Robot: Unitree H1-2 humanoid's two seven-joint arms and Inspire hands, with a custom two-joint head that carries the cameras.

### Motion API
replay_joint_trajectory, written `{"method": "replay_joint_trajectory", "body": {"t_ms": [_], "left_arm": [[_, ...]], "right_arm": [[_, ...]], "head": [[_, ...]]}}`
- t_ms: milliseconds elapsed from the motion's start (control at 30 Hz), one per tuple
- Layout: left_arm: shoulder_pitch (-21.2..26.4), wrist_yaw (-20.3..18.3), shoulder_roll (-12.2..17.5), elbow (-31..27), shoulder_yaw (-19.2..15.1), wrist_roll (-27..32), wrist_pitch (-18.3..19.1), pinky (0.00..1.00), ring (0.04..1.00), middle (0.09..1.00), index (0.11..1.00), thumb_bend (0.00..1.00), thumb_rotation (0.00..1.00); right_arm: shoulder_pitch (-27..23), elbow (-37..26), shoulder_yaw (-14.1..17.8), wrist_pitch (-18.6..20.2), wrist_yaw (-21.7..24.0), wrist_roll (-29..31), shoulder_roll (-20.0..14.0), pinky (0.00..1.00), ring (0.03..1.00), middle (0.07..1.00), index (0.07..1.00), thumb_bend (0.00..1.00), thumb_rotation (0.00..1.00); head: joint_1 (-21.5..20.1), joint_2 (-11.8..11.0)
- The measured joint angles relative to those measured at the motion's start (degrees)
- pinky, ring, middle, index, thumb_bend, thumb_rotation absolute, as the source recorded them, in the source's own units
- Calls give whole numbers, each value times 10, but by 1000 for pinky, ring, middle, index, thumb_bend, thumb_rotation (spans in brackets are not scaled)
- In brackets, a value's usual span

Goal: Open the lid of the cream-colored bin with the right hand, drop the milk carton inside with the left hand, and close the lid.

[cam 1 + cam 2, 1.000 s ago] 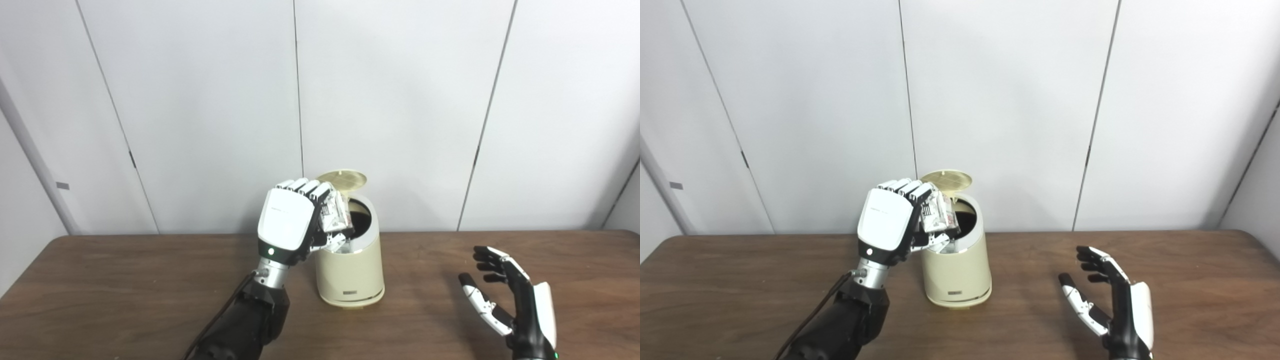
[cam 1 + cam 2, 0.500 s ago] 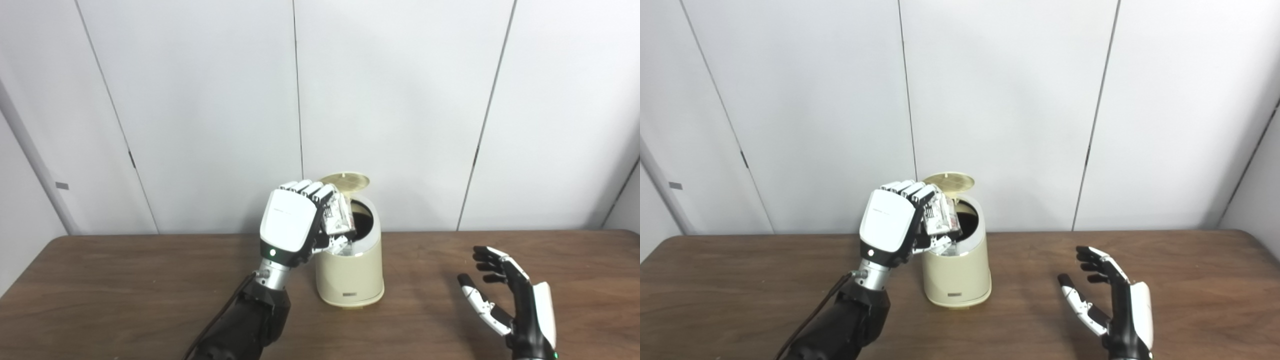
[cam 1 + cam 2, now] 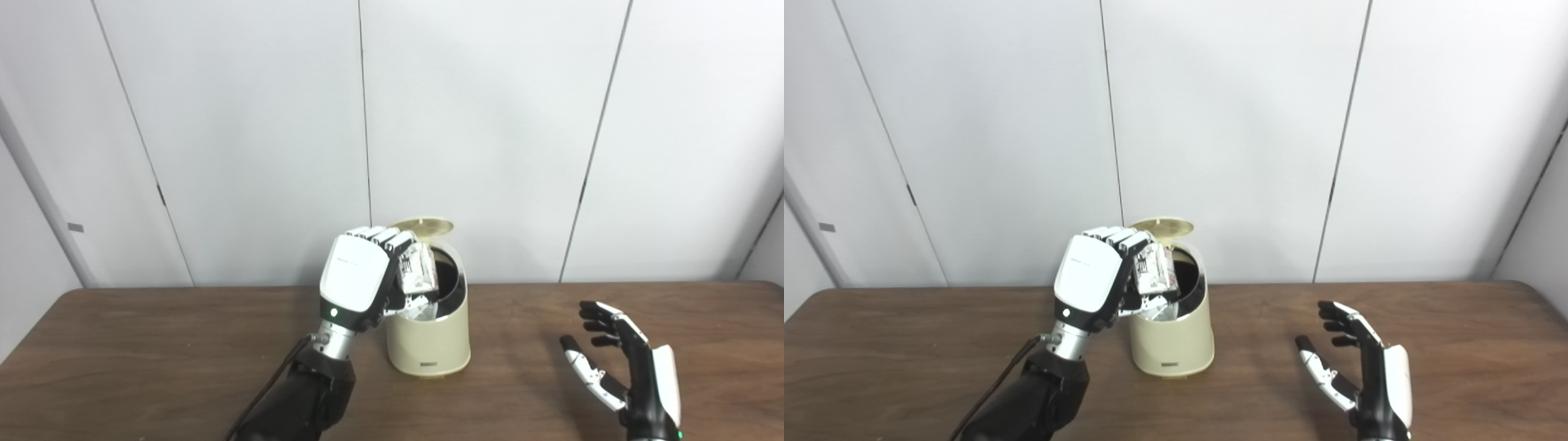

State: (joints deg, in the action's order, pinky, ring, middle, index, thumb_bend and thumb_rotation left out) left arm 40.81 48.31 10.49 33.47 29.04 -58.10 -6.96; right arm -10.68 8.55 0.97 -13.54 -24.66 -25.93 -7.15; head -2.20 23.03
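Note:
The cream-colored bin point(image 3: 429, 340) stands on the brown table, its round lid point(image 3: 425, 225) swung up at the back over the dark opening. My left hand point(image 3: 358, 282) is shut on the white printed milk carton point(image 3: 416, 274) and holds it at the bin's left rim, partly over the opening. The bin leans a little to the right. My right hand point(image 3: 625, 367) is open and empty, held upright above the table well to the right of the bin. The same scene shows in the right eye view, with the bin point(image 3: 1173, 340) and the carton point(image 3: 1156, 274).
The brown wooden table point(image 3: 153, 367) spans the view, its far edge against a white panelled wall point(image 3: 490, 122). My left forearm point(image 3: 300, 398) comes up from the bottom edge, left of the bin.
My left hand has moved the carton a little right and down into the bin's mouth. The bin has tipped slightly and the lid sits lower. The right hand has not moved.

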Motion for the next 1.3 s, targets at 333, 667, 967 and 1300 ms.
{"method": "replay_joint_trajectory", "body": {"t_ms": [333,667,967,1300], "left_arm": [[-10,-13,-1,-11,-5,1,-8,305,412,486,545,1000,373],[-11,-18,-1,-11,-8,1,-7,331,441,515,559,1000,356],[-11,-26,-2,-12,-12,1,-6,353,487,563,606,1000,350],[-17,-115,-1,-41,-22,26,0,464,622,693,751,1000,630]], "right_arm": [[-1,1,0,0,0,0,0,572,671,700,712,260,444],[-1,1,0,0,0,-1,0,560,663,695,707,267,444],[-1,1,0,2,-1,-2,1,573,673,701,710,271,449],[-1,1,0,2,-1,-3,1,564,666,699,709,261,419]], "head": [[0,1],[-1,-1],[0,0],[-2,2]]}}
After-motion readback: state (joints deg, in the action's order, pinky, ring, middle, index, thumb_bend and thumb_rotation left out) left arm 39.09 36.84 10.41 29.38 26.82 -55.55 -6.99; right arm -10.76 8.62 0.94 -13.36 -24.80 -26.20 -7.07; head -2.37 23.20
